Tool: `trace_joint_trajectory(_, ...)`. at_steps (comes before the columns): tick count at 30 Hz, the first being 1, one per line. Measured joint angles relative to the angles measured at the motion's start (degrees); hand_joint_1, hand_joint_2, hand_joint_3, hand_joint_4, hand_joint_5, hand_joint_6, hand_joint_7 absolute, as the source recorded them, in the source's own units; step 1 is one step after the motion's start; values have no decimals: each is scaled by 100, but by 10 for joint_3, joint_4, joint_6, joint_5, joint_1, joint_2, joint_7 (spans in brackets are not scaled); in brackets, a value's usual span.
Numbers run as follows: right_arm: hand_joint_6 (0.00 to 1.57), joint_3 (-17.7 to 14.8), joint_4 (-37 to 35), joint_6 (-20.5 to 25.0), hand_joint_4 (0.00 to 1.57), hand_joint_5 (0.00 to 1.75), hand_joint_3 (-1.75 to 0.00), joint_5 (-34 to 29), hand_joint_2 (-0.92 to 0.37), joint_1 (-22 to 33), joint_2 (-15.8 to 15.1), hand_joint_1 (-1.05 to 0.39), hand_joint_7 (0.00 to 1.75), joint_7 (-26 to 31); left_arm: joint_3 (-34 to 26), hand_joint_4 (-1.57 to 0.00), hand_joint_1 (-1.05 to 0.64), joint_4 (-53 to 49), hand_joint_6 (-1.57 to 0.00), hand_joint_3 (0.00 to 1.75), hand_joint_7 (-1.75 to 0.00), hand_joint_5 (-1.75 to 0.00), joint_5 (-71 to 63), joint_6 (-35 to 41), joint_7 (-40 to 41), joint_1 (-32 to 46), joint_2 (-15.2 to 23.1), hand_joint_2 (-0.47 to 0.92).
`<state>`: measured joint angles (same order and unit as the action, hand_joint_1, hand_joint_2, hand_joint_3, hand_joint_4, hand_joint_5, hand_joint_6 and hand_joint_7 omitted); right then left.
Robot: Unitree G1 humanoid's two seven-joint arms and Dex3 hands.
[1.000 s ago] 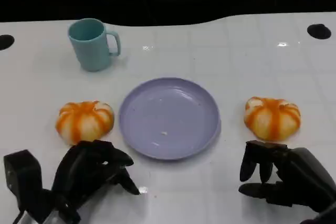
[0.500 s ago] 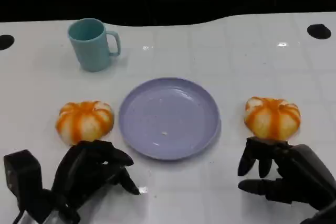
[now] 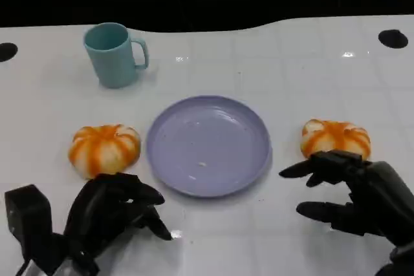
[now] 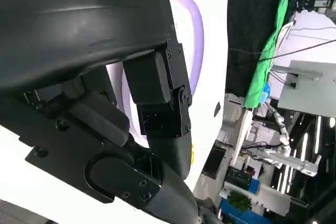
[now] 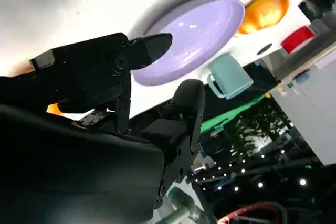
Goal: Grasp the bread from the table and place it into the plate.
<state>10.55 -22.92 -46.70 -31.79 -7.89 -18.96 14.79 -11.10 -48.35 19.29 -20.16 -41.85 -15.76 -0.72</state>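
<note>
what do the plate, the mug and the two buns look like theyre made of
Plate: probably plastic or melamine, lavender, with a soft satin sheen. Mug: likely the same kind of matte teal plastic, though glazed ceramic can't be ruled out. Left bun and right bun: glossy orange and cream stripes, very even lobes, so possibly toy bread, maybe real glazed dough.

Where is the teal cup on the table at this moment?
In the head view the teal cup stands upright at the far left of the table, beyond the left bread and behind and left of the purple plate.
</note>
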Motion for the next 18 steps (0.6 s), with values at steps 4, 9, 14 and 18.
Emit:
trace_joint_trajectory(4,55,-15,11,5,38,65,-2,-1,-92,0,-5,-38,24,1,0,-157,-105,0,-157,0,-17,-58,0,0,0,0,0,74)
trace_joint_trajectory(9,54,-29,33,24,35,38,0,-19,-91,-1,-12,-39,5,8,0,-157,-105,0,-157,0,-18,-58,0,0,0,0,0,73)
trace_joint_trajectory(14,46,-34,75,65,23,28,0,-35,-90,0,-20,-41,0,5,0,-157,-105,0,-157,0,-18,-59,0,0,0,0,0,73)
trace_joint_trajectory(18,30,-36,115,122,9,21,0,-51,-90,2,-36,-47,0,-20,0,-157,-105,-2,-157,0,-18,-59,0,-1,0,0,0,74)
